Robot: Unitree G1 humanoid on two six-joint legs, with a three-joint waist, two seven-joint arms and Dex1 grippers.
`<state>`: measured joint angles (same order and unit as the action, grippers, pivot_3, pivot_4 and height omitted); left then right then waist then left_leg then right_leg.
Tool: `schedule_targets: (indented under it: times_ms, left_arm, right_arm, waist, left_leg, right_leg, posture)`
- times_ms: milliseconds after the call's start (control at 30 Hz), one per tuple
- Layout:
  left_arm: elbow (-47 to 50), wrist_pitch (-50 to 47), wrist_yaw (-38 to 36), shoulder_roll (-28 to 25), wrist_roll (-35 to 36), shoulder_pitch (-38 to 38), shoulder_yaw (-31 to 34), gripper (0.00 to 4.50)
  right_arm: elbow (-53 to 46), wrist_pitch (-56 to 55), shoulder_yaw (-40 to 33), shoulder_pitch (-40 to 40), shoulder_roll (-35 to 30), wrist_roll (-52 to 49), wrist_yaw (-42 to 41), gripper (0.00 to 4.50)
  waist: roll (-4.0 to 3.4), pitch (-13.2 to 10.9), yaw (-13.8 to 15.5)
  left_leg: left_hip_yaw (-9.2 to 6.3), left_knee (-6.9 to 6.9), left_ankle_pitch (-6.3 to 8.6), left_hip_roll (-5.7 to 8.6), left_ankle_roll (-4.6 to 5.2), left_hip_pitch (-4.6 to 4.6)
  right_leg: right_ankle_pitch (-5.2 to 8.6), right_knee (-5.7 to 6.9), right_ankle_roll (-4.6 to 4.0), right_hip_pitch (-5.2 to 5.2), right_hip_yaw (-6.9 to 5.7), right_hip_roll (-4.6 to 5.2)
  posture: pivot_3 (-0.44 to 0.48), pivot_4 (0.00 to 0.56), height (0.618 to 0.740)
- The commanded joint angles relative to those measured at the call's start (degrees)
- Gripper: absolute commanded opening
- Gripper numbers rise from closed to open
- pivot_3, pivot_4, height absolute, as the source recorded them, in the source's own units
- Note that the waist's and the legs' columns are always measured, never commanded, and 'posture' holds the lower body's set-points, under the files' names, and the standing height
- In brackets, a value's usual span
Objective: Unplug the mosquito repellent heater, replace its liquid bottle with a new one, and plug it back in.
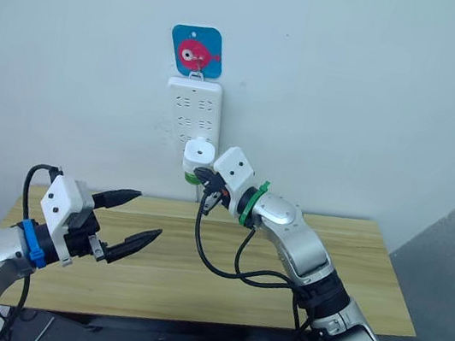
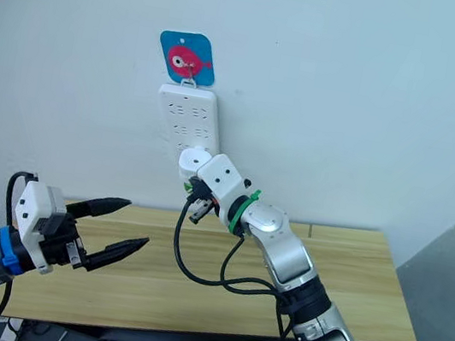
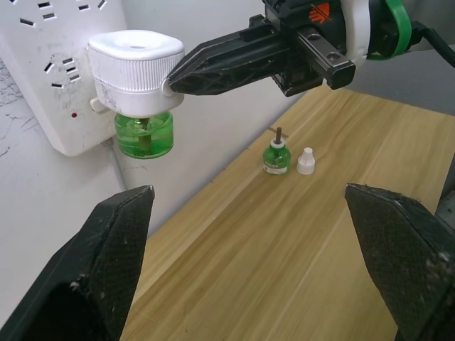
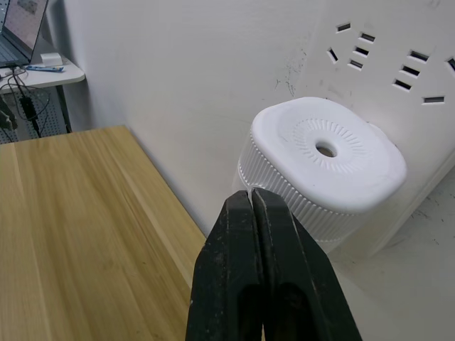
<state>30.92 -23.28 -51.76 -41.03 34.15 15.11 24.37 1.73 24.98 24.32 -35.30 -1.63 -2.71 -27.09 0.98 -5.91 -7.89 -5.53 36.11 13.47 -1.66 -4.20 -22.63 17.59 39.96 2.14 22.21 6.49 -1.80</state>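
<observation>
Right wrist view: right gripper with its two black fingers pressed flat together, nothing between them, tips up against the ribbed side of the mosquito repellent heater. Heater top is white, rounded, with a small round opening in the middle.

Left wrist view: same closed fingertips touch the heater's side. Heater sits plugged into the wall power strip, a green liquid bottle screwed in beneath it. On the wooden table, at about 4 o'clock from the heater, a second small green bottle stands upright with its wick showing; a small white cap stands just beside it at 3 o'clock, not touching.

Head camera: left gripper hovers over the table at 8 o'clock from the heater, well apart from it, fingers spread wide and holding nothing. Power strip hangs upright on the wall, heater at its lower end. Directly at 12 o'clock above the strip, a blue square hook plate with a pink fish is stuck to the wall.
</observation>
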Motion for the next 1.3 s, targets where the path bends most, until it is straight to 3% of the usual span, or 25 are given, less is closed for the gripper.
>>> schedule_targets:
  times_ms: [33,733,1067,1300]
  left_arm:
    - [2.44,-0.21,0.86,-0.43,1.46,-1.0,0.14,4.5]
    - [0.71,-0.27,0.34,-1.06,1.27,-2.61,-1.43,4.5]
    - [-1.59,1.62,-0.37,-0.33,0.54,-1.95,-1.05,4.5]
    - [-4.23,3.56,-0.53,-0.49,-1.04,-2.38,-1.39,4.5]
  right_arm:
    - [-0.82,0.19,-0.62,-1.14,0.25,0.72,-0.17,0.05]
    - [2.47,2.43,-4.3,-2.79,2.92,2.69,5.84,0.05]
    - [-4.99,5.21,-3.5,-1.24,1.6,-2.1,-0.46,0.05]
    - [-15.67,9.38,-1.07,1.34,-6.96,-5.26,-9.8,0.05]
  waist:
    - [0.0,0.0,0.0]
    - [0.0,0.0,-0.06]
    - [0.04,0.03,-0.01]
    - [0.04,0.03,-0.03]
  left_leg:
    - [0.0,0.0,0.0,0.0,0.0,0.0]
    - [-0.04,0.02,-0.19,-0.02,-0.2,0.1]
    - [-0.05,0.0,-0.23,-0.02,-0.19,0.15]
    - [-0.06,-0.05,-0.21,-0.03,-0.2,0.07]
  right_leg:
    - [0.0,0.0,0.0,0.0,0.0,0.0]
    - [-0.01,0.04,0.1,-0.06,-0.02,-0.05]
    - [-0.02,0.03,0.11,-0.12,-0.04,-0.05]
    - [-0.01,0.0,0.09,-0.05,-0.06,-0.05]
  posture:
    - [-0.024,0.047,0.74]
    - [-0.037,0.051,0.74]
    - [-0.038,0.048,0.74]
    - [-0.048,0.042,0.74]
